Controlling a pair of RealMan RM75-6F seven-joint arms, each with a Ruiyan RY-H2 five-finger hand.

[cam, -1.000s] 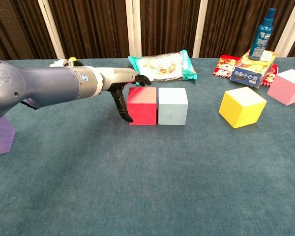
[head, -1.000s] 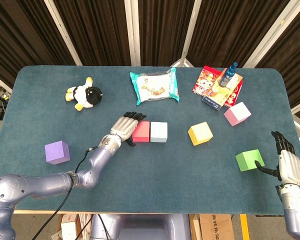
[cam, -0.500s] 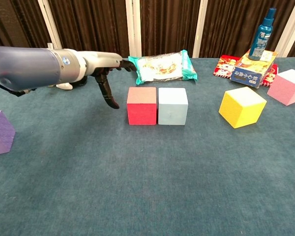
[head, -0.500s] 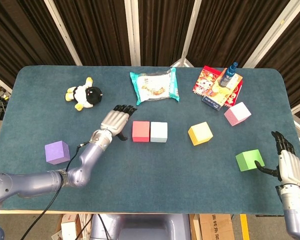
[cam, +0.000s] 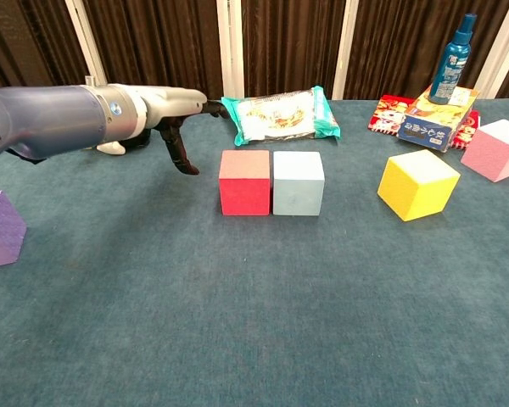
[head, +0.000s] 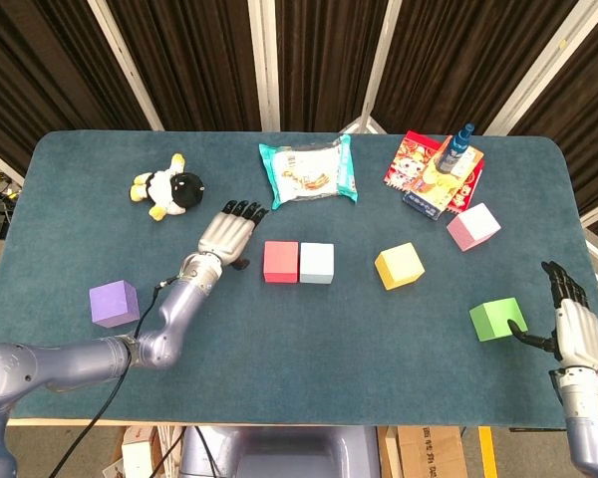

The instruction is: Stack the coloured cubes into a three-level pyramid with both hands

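Left hand (head: 224, 231) drawn back up-left off red cube (head: 281, 261); now clear of it, fingers spread, holding nothing. Red cube almost touching pale blue cube (head: 317, 263), side by side mid-bench. Yellow cube (head: 399, 266) to their right, pink cube (head: 473, 226) beyond. Purple cube (head: 114, 303) far left. Right hand (head: 574, 324) open, thumb hovering above green cube (head: 497, 319) near bench (head: 70, 189) edge.

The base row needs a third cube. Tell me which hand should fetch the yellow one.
Right, probably. The yellow cube lies to the right of the red cube and pale blue cube, on the same side as the right hand. The left hand, open, would have to reach across the pair.
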